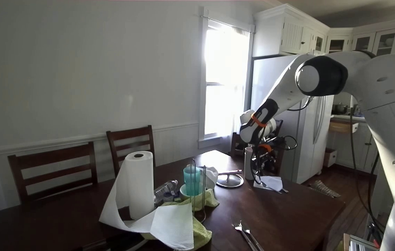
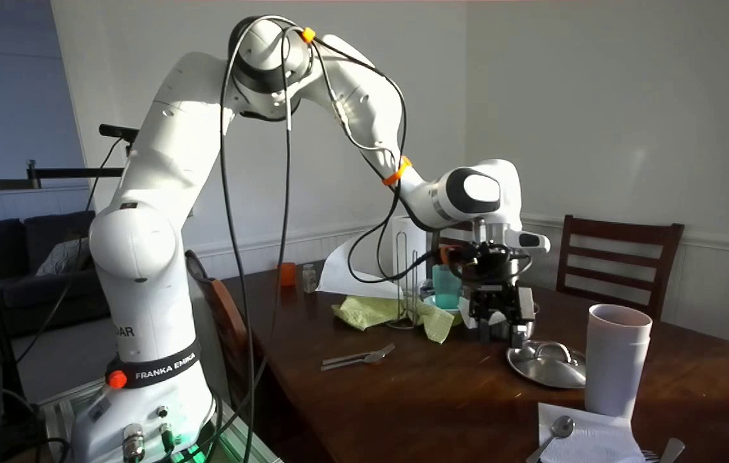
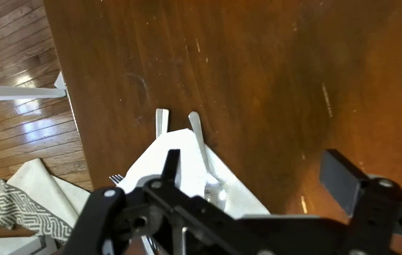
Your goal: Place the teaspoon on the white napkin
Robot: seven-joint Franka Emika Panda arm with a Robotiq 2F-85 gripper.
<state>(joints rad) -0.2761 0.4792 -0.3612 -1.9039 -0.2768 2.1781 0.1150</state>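
The silver teaspoon (image 3: 215,191) lies on the white napkin (image 3: 183,156) in the wrist view. Its bowl is on the napkin and its handle end extends past the napkin's edge onto the table. In an exterior view the teaspoon (image 2: 562,426) and napkin (image 2: 593,444) show at the bottom right. The napkin (image 1: 269,182) also shows near the table's far edge. My gripper (image 3: 257,173) is open and empty, its fingers wide apart. It hangs above the table (image 2: 501,331), apart from the teaspoon. The left finger and linkage cover part of the napkin and the bowl's tip.
A tall pale cup (image 2: 618,360) stands at the napkin's edge. A metal pot lid (image 2: 548,365) lies beside it. Other cutlery handles (image 3: 162,120) stick out by the napkin. Forks (image 1: 244,230), a paper towel roll (image 1: 141,184), a teal cup (image 1: 192,179) and a wire stand (image 1: 203,195) are also on the table.
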